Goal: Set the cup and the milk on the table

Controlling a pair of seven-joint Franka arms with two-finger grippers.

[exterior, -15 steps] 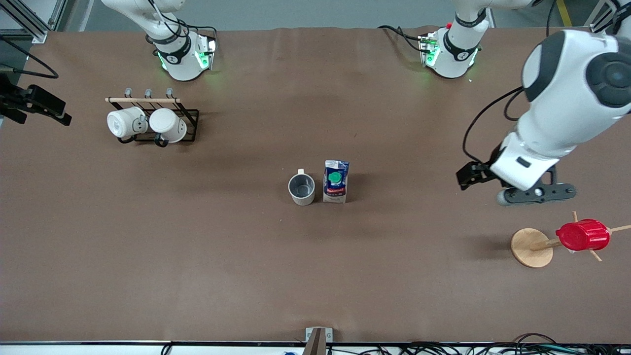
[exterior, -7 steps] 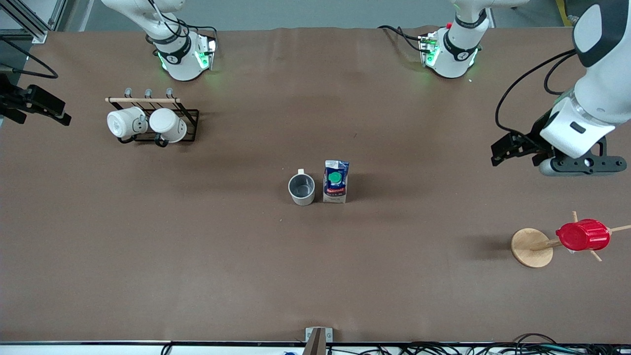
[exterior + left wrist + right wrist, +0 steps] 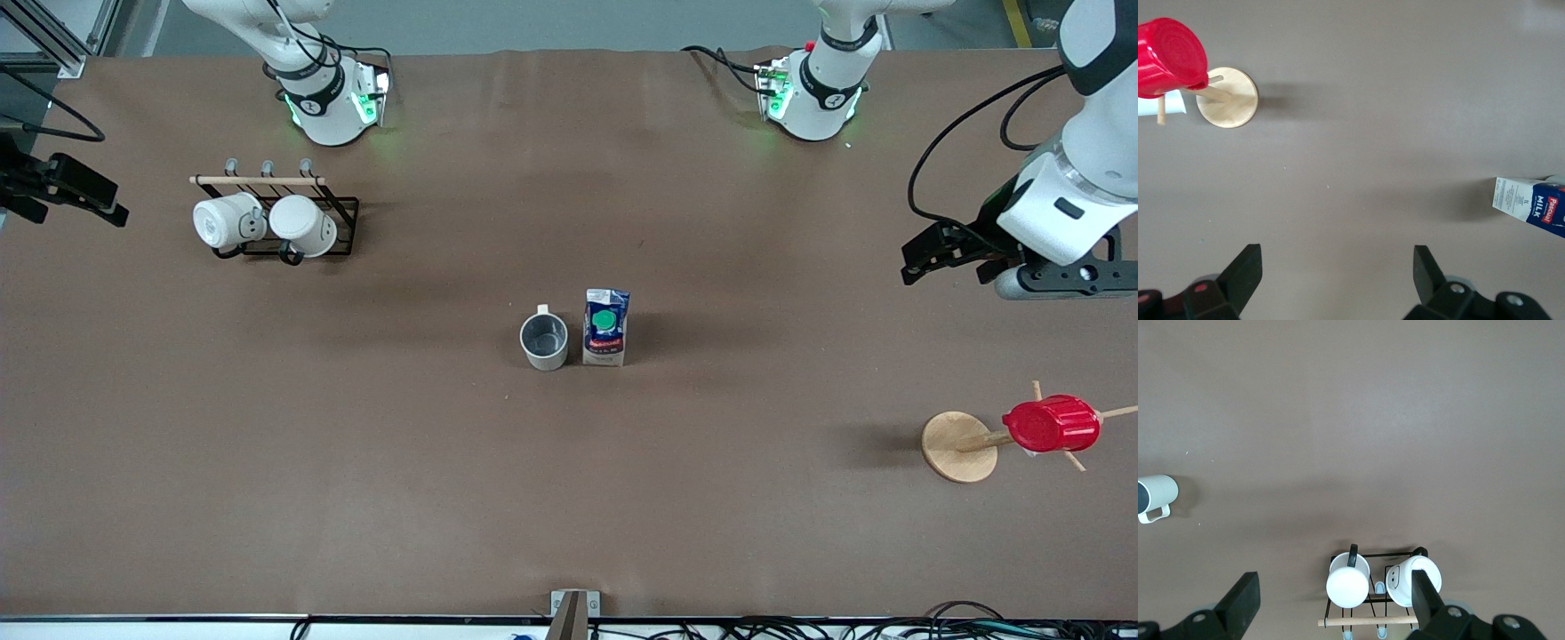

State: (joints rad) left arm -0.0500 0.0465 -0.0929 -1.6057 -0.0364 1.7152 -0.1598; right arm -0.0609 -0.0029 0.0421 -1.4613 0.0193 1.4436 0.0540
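Status: small pale grey-white mug w/ dark grey inside (the cup) [image 3: 543, 341] and the dark blue/white milk carton w/ round green cap [image 3: 605, 326] both stand upright on the plain brown tabletop [image 3: 569, 498], roughly mid-table. Cup's on the right-arm side of the carton, just beside it; can't tell if they touch. Cup handle points toward the robot bases. Judging by that, placement looks done; nothing held by either arm.

Left gripper [image 3: 1337, 270]: jaws wide open, empty, up in the air over bare table at the left arm's end. In its wrist view the carton [image 3: 1534, 206] sits off to one edge, well apart from the jaws, not between them. Also in that view: red ribbed cup [image 3: 1170, 57] on a wooden peg stand w/ round disc base [image 3: 1227, 97].

Right gripper [image 3: 1331, 593]: jaws open, empty, over the black wire rack [image 3: 1371, 590] w/ two bright white mugs at the right arm's end. Its wrist view shows the cup [image 3: 1154, 496] well apart from the fingers.

Key relation if any re-grasp were needed: the pair sits between the arms; neither gripper is lined up on either item. Carton's long axis is vertical, so a side approach w/ jaws across the narrow faces would fit. My guess: next is just retract/park.
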